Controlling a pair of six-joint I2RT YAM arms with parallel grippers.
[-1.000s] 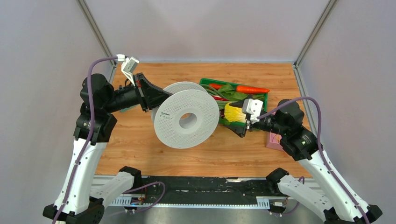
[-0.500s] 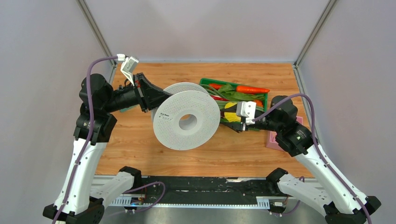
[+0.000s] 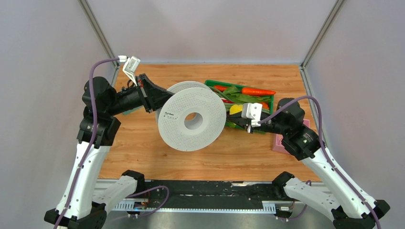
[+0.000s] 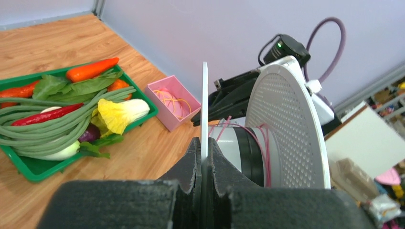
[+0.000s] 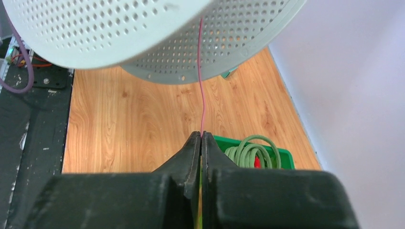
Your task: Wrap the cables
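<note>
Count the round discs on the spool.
2. The front disc faces the top camera; the back disc sits behind it, its edge pinched by the left gripper. None seem hidden.

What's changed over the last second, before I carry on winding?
The right pincer, open, swung left toward the spool in the first half second, then held there and has only just shut on the pink strand. The left pincer kept its clamp on the spool's flange, and the spool barely shifted. The green tray stayed put.
</note>
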